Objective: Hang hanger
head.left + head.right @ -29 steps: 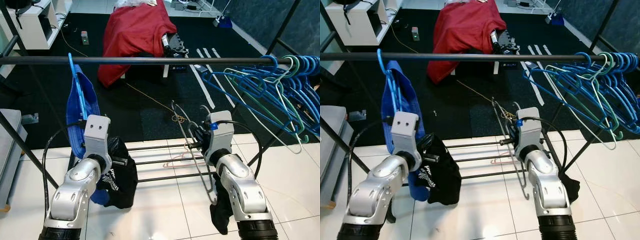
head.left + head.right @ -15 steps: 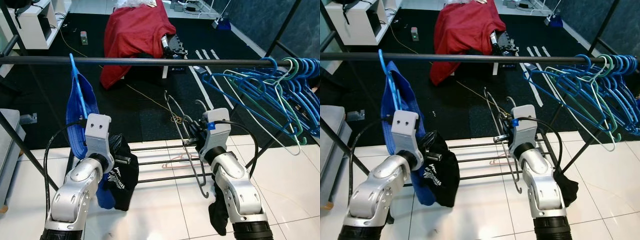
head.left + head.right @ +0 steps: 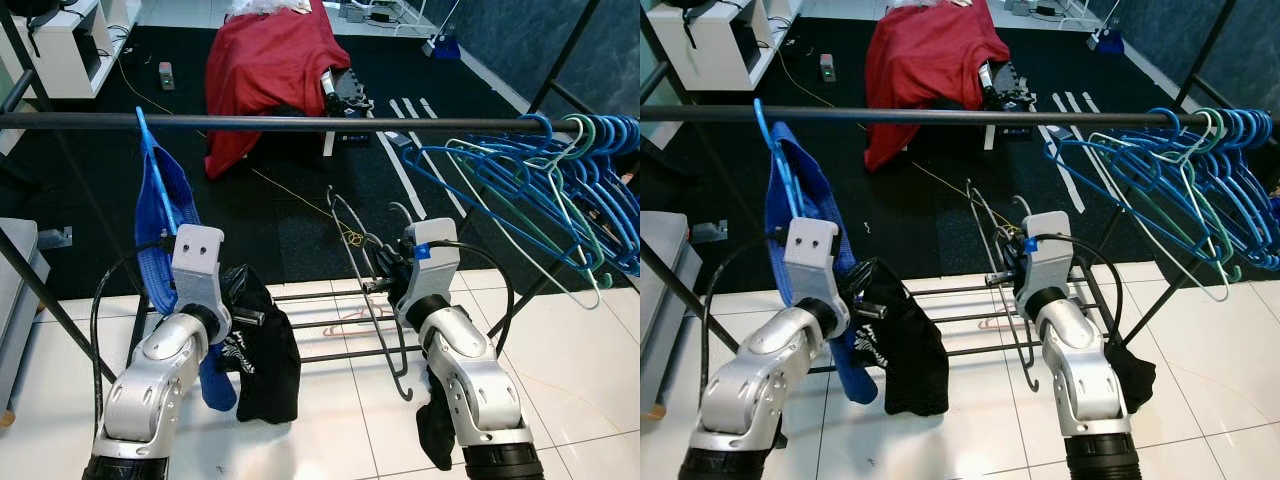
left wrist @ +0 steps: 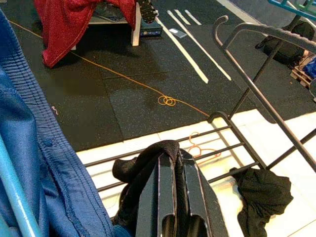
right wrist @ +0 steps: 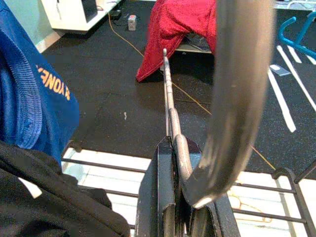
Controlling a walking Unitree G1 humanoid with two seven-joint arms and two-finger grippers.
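Below the black rail point(image 3: 300, 122), my right end effector point(image 3: 385, 283) pinching a grey wire hanger point(image 3: 362, 268), left end effector point(image 4: 173, 197) clamped on black clothing point(image 3: 262, 355), orange lettering on blue garment point(image 5: 47, 80) reading YONEX.

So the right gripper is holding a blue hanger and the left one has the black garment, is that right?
Not quite. The hanger in the right gripper is grey, not blue, as the right wrist view shows; the blue hangers are on the rail. The left gripper does hold the black garment.
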